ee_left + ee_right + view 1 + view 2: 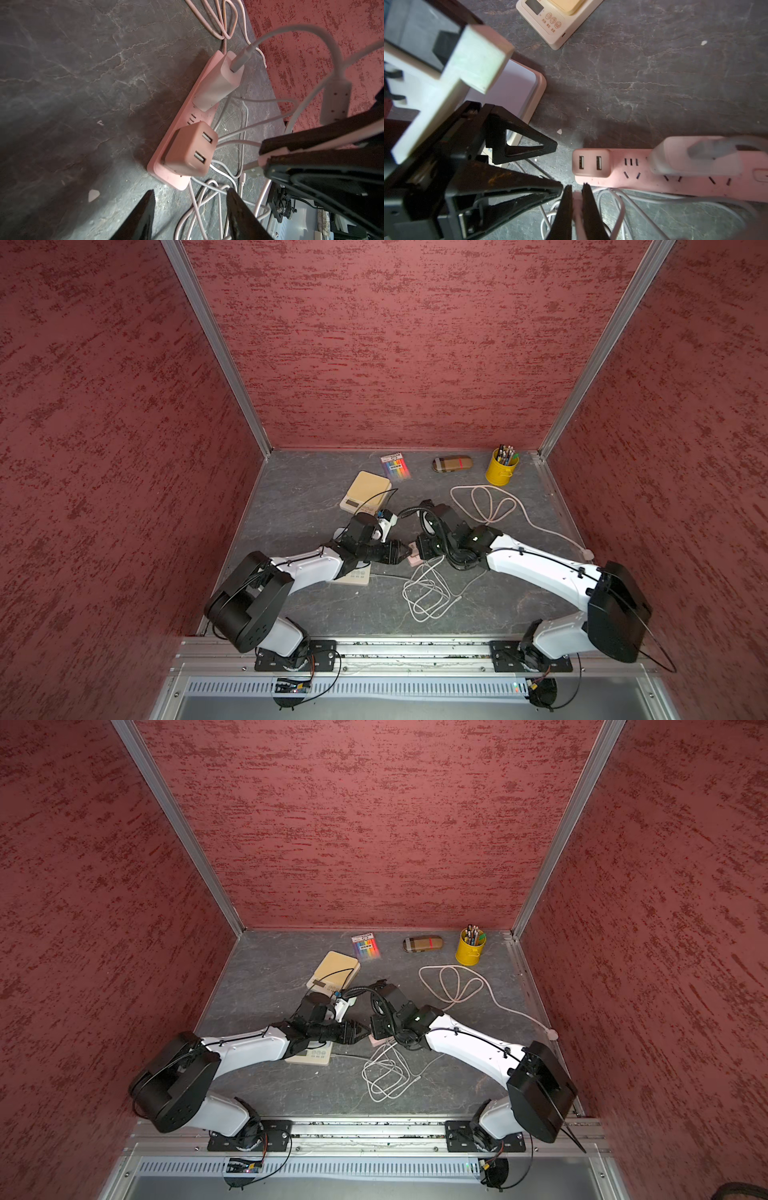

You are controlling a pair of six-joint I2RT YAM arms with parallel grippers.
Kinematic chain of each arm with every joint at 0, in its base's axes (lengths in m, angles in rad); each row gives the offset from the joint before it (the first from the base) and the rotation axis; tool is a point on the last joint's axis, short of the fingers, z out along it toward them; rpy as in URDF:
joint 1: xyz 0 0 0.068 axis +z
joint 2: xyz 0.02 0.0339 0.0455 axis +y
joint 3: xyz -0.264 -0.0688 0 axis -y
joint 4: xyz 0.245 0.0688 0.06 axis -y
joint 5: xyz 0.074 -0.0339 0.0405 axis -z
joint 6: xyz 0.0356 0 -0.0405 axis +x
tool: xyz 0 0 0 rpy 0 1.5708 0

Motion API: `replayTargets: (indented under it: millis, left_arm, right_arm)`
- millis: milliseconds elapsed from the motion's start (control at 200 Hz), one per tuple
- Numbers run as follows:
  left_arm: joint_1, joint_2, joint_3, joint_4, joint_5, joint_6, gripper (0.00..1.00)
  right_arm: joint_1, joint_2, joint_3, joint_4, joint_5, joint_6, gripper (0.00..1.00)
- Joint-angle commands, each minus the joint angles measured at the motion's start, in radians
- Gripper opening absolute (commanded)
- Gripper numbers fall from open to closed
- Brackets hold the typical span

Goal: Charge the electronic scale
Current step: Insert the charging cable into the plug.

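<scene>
Nearest the arm bases, a tangle of white cable (424,593) lies on the dark table (299,506). To the left of it, a scale with a pale top (512,93) sits partly under the left arm, and a thin grey lead runs from beside it toward the tangle.

The two grippers meet over the near end of a pink power strip (643,184). The left gripper (190,192) has its jaws apart and holds nothing, with one fingertip (550,145) close to the strip's end. The right gripper (577,187) is clamped on a pale plug (577,204), held low just beside the strip. A charger block (591,165) with two USB ports, both free, is plugged into that end. Further along the strip stands a white adapter (216,87) with a cable in it.

Further back, a second scale with a tan top (365,489) rests clear of both grippers, and a pink cord (486,506) loops well to its right. Along the back wall are a pack of markers (395,466), a case (452,463) and a yellow tin (500,472) of pencils.
</scene>
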Motion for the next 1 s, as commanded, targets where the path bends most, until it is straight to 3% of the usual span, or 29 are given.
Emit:
replayTargets:
  millis: [0,326,531,806,997]
  left_arm:
    - [-0.003,0.026,0.033,0.042,-0.017,-0.025,0.55]
    - [0.011,0.081,0.037,0.123,-0.013,-0.048,0.52]
    - [0.007,0.147,0.032,0.279,0.07,-0.01,0.41]
    - [-0.023,0.174,0.027,0.237,0.075,0.08,0.3]
    - [-0.042,0.175,0.016,0.209,0.065,0.111,0.26]
  right_arm:
    - [0.0,0.023,0.002,-0.04,0.081,-0.015,0.0]
    - [0.001,0.048,-0.015,-0.03,0.094,0.012,0.0]
    - [0.001,0.02,-0.036,-0.017,0.112,0.064,0.0]
    - [0.001,0.001,-0.097,0.067,0.132,0.172,0.0]
    - [0.001,-0.038,-0.124,0.16,0.099,0.163,0.0]
